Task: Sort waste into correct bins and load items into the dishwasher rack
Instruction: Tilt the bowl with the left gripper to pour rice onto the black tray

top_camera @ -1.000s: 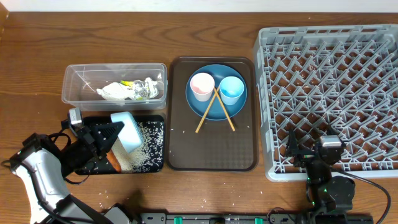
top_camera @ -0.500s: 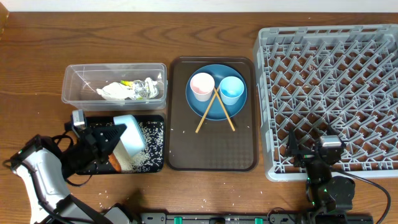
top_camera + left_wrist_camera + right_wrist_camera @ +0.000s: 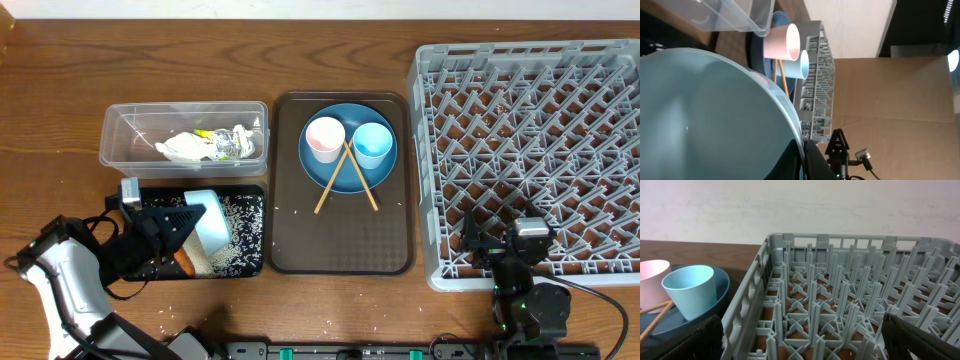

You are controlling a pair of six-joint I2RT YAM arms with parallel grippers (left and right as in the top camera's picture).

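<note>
**Left gripper** (image 3: 192, 220): jaws pressed together on the rim of the pale-blue bowl (image 3: 211, 218), at the near left corner of the tabletop (image 3: 60, 80). The left wrist view shows the rim pinched between the dark fingers (image 3: 812, 162).

**Right gripper** (image 3: 802, 330): jaws spread wide and holding nothing, at the near edge of the dishwasher rack.

1. Dishwasher rack (image 3: 530, 150): grey, with a lattice of pegs. It fills the right end of the tabletop. No dishes are in it.
2. Brown serving tray (image 3: 340, 245): mid-tabletop, just beside the rack's left wall.
3. Clear tub (image 3: 118, 150): left of the serving tray, toward the far edge.
4. Black tray (image 3: 255, 192): just in front of the tub, toward the near edge.
5. Dark-blue plate (image 3: 335, 172): on the far half of the serving tray.
6. Pale-blue bowl: held tilted on edge over the black tray. Whether it touches the tray cannot be told.
7. Pink cup (image 3: 325, 138) and light-blue cup (image 3: 372, 143): upright, side by side on the plate, the pink one on the left.
8. Chopsticks (image 3: 329, 185): crossed between the cups, with their lower ends past the plate's near rim.
9. Crumpled white paper (image 3: 180, 149), foil wrapper (image 3: 233, 142) and yellow-green packet (image 3: 205, 133): together inside the tub.
10. Carrot (image 3: 185, 263): in the black tray, partly under the gripper.
11. Rice grains (image 3: 238, 240): spread over the right half of the black tray.
</note>
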